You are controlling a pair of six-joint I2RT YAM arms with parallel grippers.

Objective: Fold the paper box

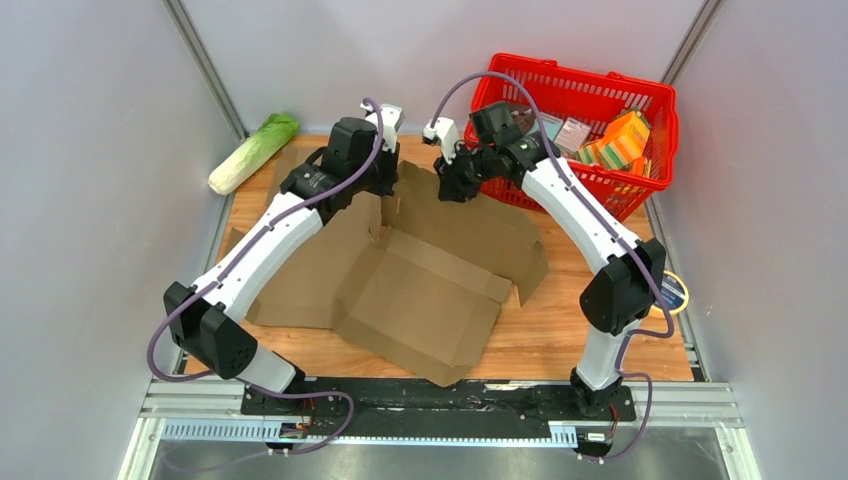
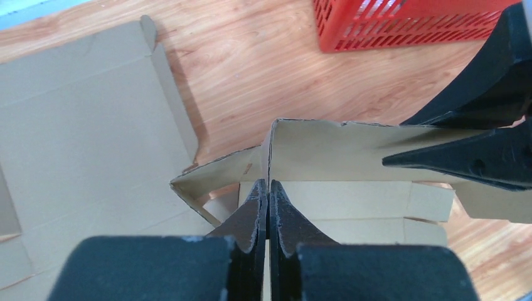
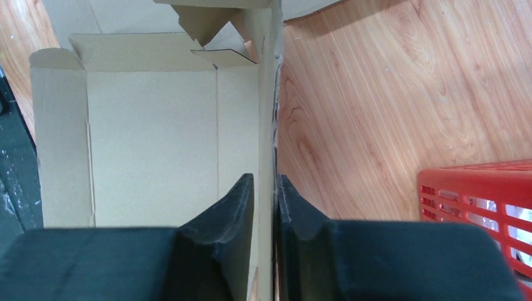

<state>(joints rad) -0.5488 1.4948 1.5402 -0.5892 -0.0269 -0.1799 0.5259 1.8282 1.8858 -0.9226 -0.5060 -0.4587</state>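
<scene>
Raising the back wall (image 2: 339, 144) of the flat brown cardboard box (image 1: 420, 290), which lies spread on the wooden desk (image 1: 570, 330). Left gripper (image 2: 268, 185): jaws pinched shut on that wall's corner edge. Right gripper (image 3: 265, 179): jaws narrowly parted astride the same wall; grip uncertain. Next move likely calls for holding it vertical while a side folds up to meet it.

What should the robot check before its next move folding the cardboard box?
1. Left gripper shut on the box: ok.
2. Right gripper gripping the raised wall: cannot tell, a gap shows beside one finger.
3. Raised wall standing upright: ok.
4. Near flaps folded up: not ok, lying flat.
5. Red basket apart from the box: ok, wood shows between them.
</scene>
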